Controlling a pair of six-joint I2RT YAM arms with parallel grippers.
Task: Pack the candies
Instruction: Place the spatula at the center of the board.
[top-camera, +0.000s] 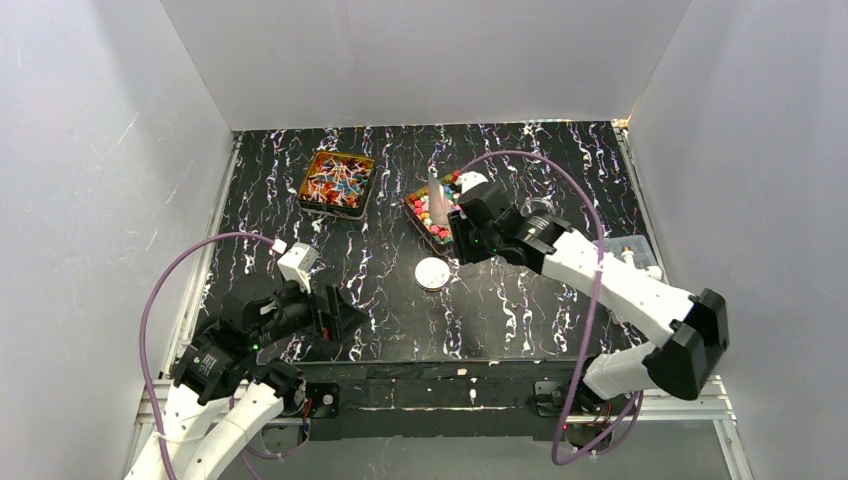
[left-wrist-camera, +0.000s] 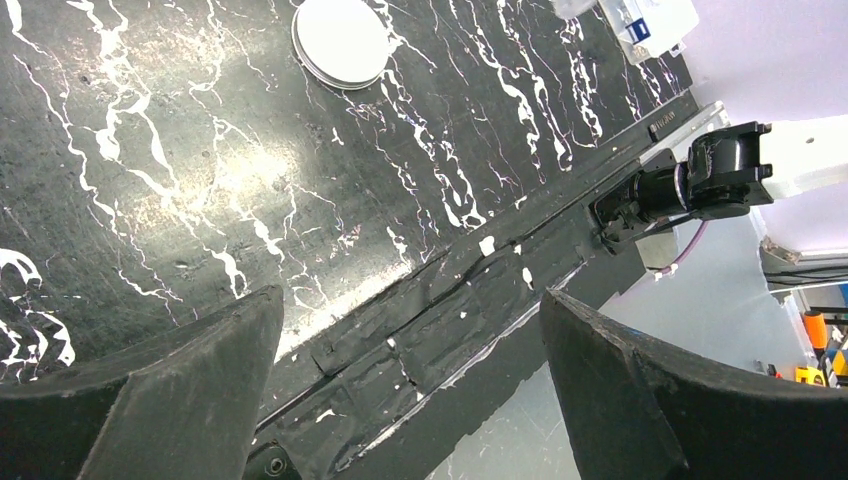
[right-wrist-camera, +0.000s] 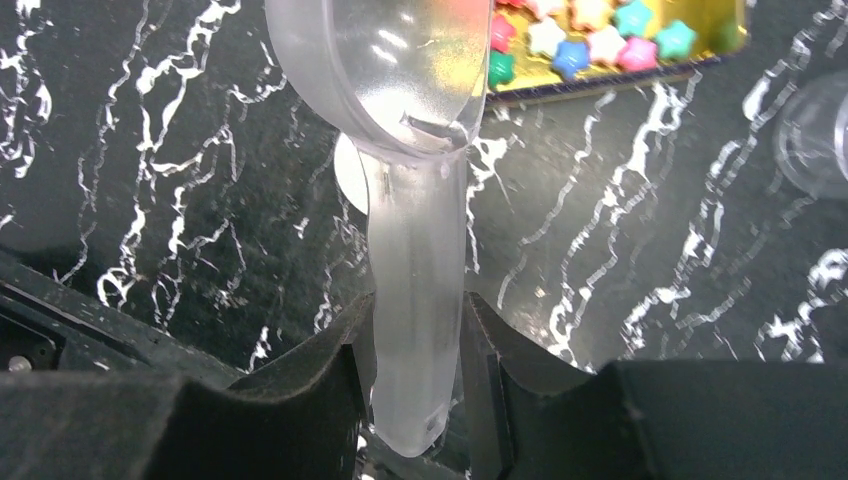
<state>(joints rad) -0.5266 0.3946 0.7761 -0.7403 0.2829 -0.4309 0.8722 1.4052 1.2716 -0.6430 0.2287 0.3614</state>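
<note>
"Two gold tins on the desk (top-camera: 520, 310), do we list both?"

"We do. Item one: far-left tin (top-camera: 301, 195), filled with lollipops in red, orange and blue on white sticks. Item two: the second tin (top-camera: 410, 203), just right of it, holding small pink, green, yellow and blue candies (top-camera: 432, 208). In the right wrist view some of these look star-shaped."

"Any candies outside the tins?"

"None that we can make out."

"Right gripper (right-wrist-camera: 415, 310)?"

"Clenched on the handle of a clear plastic scoop (right-wrist-camera: 415, 220). Its fingers (right-wrist-camera: 330, 370) press on both sides of the handle. The scoop's bowl points away from the wrist, up over the near end of the second tin. We cannot tell whether the bowl carries anything."

"Left gripper (left-wrist-camera: 410, 300)?"

"Released, jaws spread wide with nothing between them. It sits over bare desk at the near-left, well apart from both tins."

"Other entries?"

"One white round lid (top-camera: 432, 273), flat on the desk, near the second tin on the side towards the arms. One clear box (top-camera: 630, 250) at the right edge."
</note>
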